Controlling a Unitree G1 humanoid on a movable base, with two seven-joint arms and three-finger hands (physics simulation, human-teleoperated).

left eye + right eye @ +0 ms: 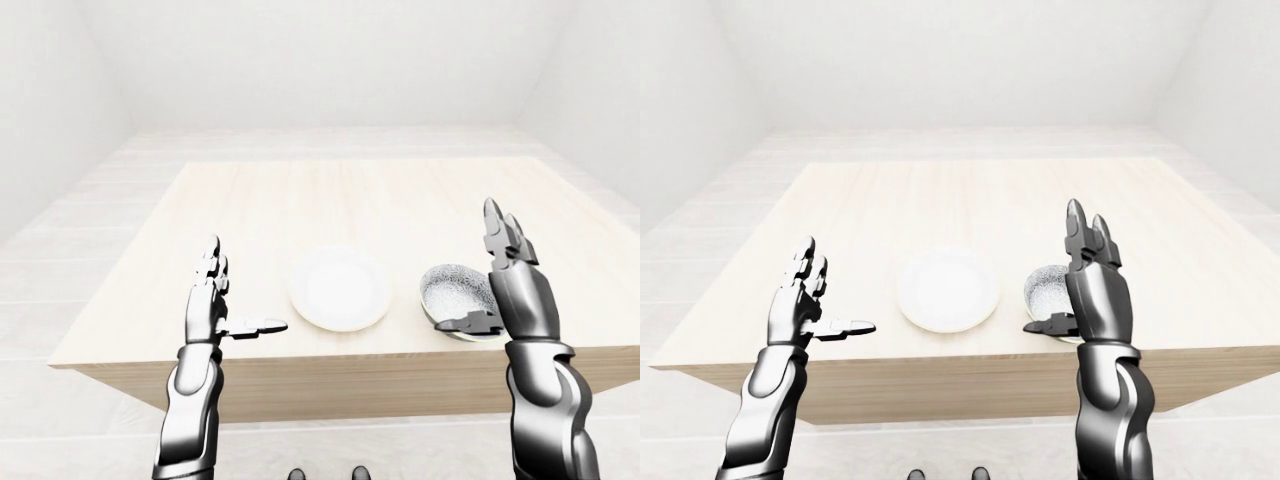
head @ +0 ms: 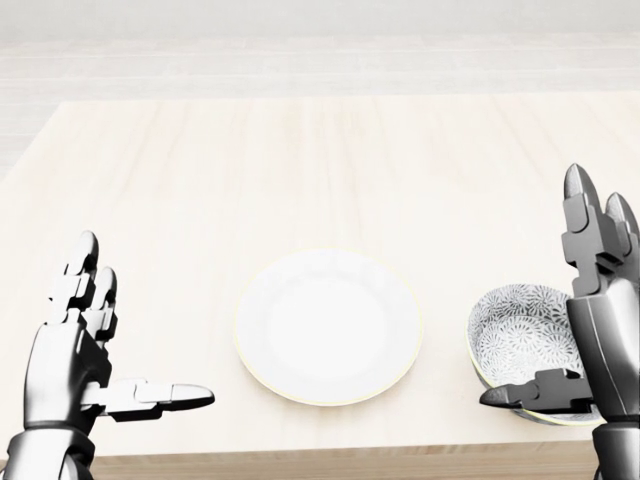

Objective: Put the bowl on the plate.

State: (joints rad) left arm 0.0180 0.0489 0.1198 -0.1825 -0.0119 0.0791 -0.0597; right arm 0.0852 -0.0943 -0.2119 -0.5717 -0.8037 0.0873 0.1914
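A white plate (image 2: 327,325) lies on the pale wooden table (image 2: 300,160), near its bottom edge in the head view. To its right stands a small bowl (image 2: 518,335) with a grey speckled pattern inside. My right hand (image 2: 585,320) is open, fingers pointing up, its thumb reaching across the bowl's near rim and its palm hiding the bowl's right side. My left hand (image 2: 110,335) is open too, held up left of the plate with the thumb pointing toward it and nothing in it.
The table's near edge (image 1: 330,360) runs just below both hands. Pale floor and white walls surround the table. Nothing else stands on the tabletop.
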